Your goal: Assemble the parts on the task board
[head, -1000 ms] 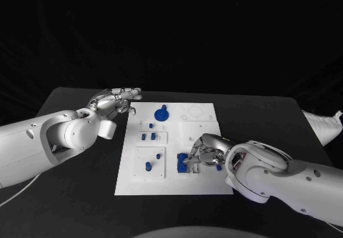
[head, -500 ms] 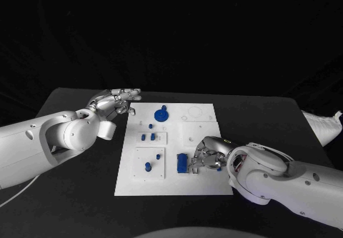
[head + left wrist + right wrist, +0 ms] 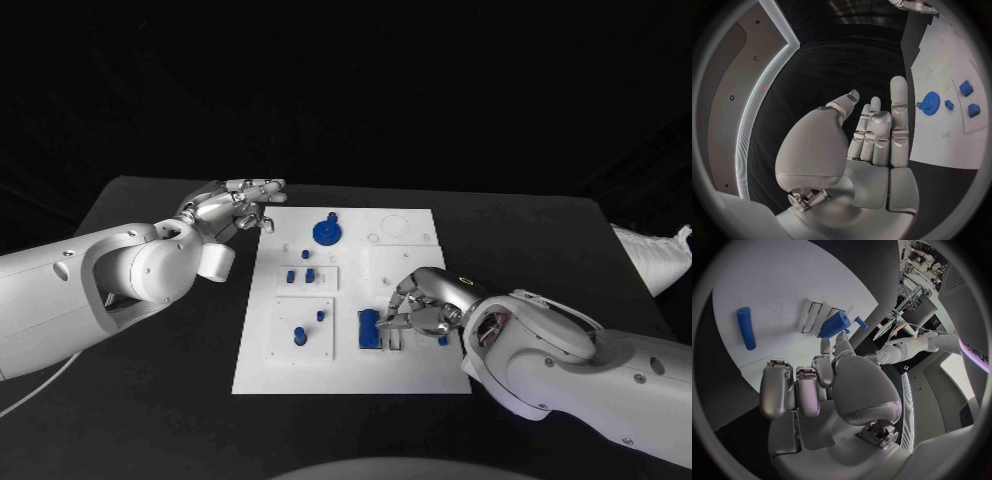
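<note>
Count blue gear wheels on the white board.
1: blue toothed gear wheel at the white task board's far end, by the left hand. The right hand may hide others.

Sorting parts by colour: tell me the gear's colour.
Blue; the gear shows best in the left wrist view.

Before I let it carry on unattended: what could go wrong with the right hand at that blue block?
The right hand has its fingers at the blue block near the white board's front edge; whether it grips firmly is unclear, so the block may slip or tip. A small blue peg lies close beside the hand and could get knocked. The left hand is off the board, so the board may shift.
</note>
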Tool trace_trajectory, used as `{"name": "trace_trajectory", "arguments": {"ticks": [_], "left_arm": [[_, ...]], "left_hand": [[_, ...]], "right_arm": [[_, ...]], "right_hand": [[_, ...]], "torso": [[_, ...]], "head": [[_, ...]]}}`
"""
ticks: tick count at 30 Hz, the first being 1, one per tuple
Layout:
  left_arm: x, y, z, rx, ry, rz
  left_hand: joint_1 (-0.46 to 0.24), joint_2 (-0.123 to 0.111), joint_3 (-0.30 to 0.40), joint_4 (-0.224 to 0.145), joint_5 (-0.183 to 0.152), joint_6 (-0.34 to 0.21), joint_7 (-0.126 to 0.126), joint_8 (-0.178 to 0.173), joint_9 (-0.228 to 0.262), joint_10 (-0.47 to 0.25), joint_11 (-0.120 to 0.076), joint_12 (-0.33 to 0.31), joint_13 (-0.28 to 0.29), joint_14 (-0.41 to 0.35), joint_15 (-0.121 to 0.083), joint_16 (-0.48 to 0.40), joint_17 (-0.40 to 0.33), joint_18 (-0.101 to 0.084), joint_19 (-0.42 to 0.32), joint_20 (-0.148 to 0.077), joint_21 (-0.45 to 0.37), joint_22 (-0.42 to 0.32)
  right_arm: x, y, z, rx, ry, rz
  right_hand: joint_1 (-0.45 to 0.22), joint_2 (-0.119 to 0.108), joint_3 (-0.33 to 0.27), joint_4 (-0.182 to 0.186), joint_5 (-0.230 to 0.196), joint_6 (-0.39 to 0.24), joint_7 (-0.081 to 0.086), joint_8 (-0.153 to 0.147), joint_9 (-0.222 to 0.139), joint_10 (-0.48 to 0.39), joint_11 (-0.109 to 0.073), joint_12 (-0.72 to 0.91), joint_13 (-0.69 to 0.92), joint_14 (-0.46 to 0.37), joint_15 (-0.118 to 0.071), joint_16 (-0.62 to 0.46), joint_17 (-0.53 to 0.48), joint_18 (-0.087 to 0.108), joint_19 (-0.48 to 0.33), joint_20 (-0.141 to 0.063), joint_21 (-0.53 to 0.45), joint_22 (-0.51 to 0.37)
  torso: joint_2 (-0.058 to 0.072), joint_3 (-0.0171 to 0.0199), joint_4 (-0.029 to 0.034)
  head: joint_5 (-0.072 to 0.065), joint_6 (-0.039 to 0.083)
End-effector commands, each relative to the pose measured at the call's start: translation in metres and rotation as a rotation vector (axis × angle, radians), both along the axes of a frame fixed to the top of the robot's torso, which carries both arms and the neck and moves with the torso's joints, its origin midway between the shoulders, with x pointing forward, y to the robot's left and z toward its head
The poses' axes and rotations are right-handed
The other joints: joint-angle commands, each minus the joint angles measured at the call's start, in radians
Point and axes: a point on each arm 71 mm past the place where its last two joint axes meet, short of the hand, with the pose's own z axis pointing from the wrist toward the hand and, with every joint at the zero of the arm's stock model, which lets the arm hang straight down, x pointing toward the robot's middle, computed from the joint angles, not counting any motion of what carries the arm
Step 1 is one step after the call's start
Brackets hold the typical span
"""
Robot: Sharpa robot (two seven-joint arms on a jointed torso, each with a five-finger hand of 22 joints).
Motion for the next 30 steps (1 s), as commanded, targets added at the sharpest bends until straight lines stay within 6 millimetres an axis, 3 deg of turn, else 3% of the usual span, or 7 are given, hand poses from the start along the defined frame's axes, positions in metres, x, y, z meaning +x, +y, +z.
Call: {"name": "trace_trajectory", "arguments": {"ticks": [1,12,22,30], "left_arm": [[-0.001,-0.001,0.001,-0.012,-0.004,-0.018],[0.000,-0.002,0.001,-0.012,-0.003,-0.021],[0.000,-0.003,0.001,-0.012,-0.001,-0.023],[0.000,-0.003,0.000,-0.012,0.001,-0.024]], "left_hand": [[0.002,0.011,-0.006,-0.002,0.005,-0.006,-0.001,0.003,0.000,-0.006,0.003,0.004,0.001,-0.002,0.002,-0.002,-0.001,0.018,0.000,0.004,-0.003,-0.001],[0.002,0.011,-0.006,-0.002,0.005,-0.006,-0.001,0.003,0.000,-0.006,0.003,0.004,0.001,-0.002,0.002,-0.002,-0.001,0.018,0.000,0.004,-0.003,-0.001],[0.002,0.011,-0.006,-0.002,0.005,-0.006,-0.001,0.003,0.000,-0.006,0.003,0.004,0.001,-0.002,0.002,-0.002,-0.001,0.018,0.000,0.004,-0.003,-0.001],[0.002,0.011,-0.006,-0.002,0.005,-0.006,-0.001,0.003,0.000,-0.006,0.003,0.004,0.001,-0.002,0.002,-0.002,-0.001,0.018,0.000,0.004,-0.003,-0.001]], "right_arm": [[-0.001,0.002,0.003,0.029,-0.032,0.017],[0.000,0.015,-0.001,0.015,0.000,0.055],[0.002,0.018,-0.005,-0.029,0.020,0.066],[0.001,0.020,-0.008,-0.082,0.037,0.093]], "right_hand": [[-0.001,0.004,0.006,-0.002,0.003,-0.001,-0.005,0.005,0.002,0.049,-0.048,0.044,0.036,0.090,-0.005,0.005,0.197,-0.014,0.002,-0.006,0.004,0.001],[-0.008,-0.001,0.003,0.001,0.000,-0.003,-0.003,0.005,0.001,0.048,-0.047,0.042,0.036,0.090,-0.005,0.005,0.197,-0.014,0.002,-0.006,0.004,0.001],[-0.007,-0.004,0.002,-0.001,-0.003,-0.003,-0.003,0.005,0.002,0.048,-0.047,0.042,0.036,0.090,-0.005,0.005,0.197,-0.014,0.002,-0.006,0.004,0.001],[0.016,-0.017,0.008,-0.023,-0.006,0.000,-0.006,0.008,0.004,0.051,-0.049,0.048,0.043,0.091,-0.006,0.007,0.200,-0.016,0.003,-0.007,0.007,0.008]], "torso": [[0.001,-0.0001,-0.0011],[0.001,0.0001,0.0021],[0.000,-0.0003,-0.0004],[0.000,0.0000,-0.0003]], "head": [[0.001,0.000],[-0.001,-0.001],[0.003,-0.005],[0.003,-0.007]]}}
